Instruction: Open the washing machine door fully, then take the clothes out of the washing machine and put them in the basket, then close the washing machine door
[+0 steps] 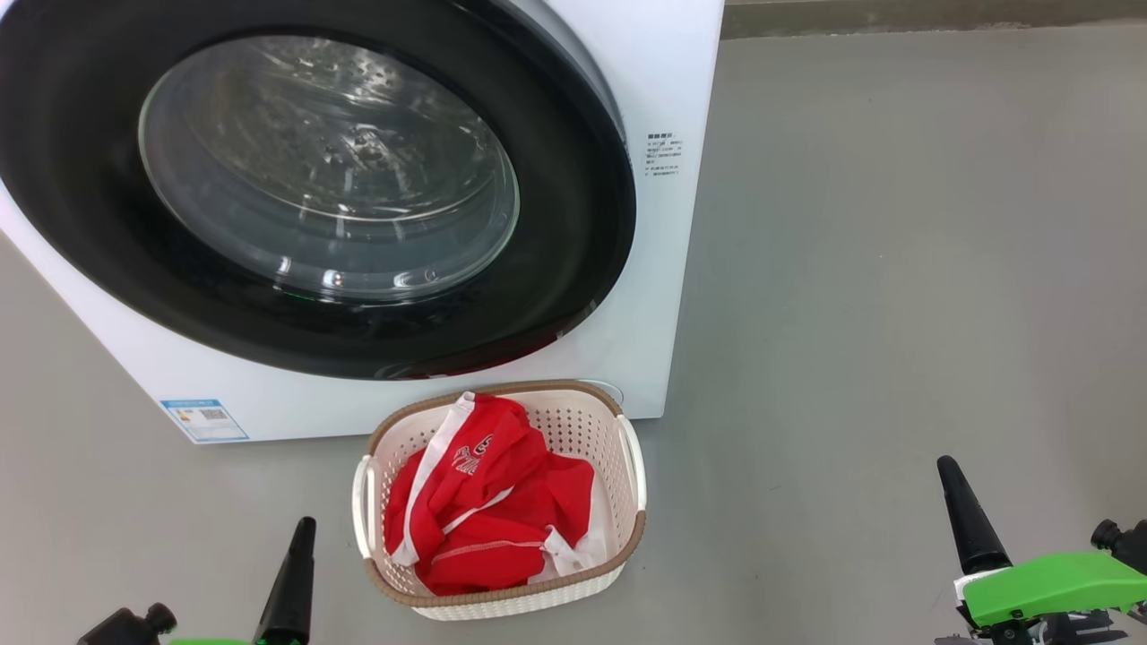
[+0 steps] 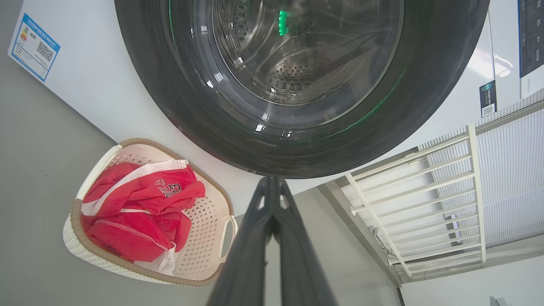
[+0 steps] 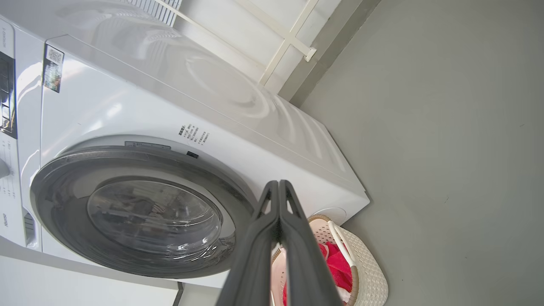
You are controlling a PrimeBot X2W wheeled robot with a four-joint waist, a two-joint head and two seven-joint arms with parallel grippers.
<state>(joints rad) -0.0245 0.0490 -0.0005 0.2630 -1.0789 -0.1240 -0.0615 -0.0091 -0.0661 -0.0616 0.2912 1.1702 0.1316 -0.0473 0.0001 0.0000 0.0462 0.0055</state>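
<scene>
The white washing machine [image 1: 663, 72] stands at the upper left with its black-rimmed round door [image 1: 564, 206] shut flat against the front; steel drum shows through the glass [image 1: 327, 166]. On the floor just before it sits the cream basket [image 1: 627, 528] holding the red clothes [image 1: 488, 515] with white trim. My left gripper [image 1: 305, 528] is shut and empty at the lower left, beside the basket. At the lower right my right gripper [image 1: 950, 470] is shut and empty, well clear of it. The left wrist view shows the door [image 2: 204, 106], basket [image 2: 212, 238] and clothes [image 2: 140, 212].
Bare grey floor [image 1: 896, 269] spreads to the right of the machine and around the basket. A blue label [image 1: 204, 419] marks the machine's lower left corner. A white railing [image 2: 425, 204] and wall stand behind the machine.
</scene>
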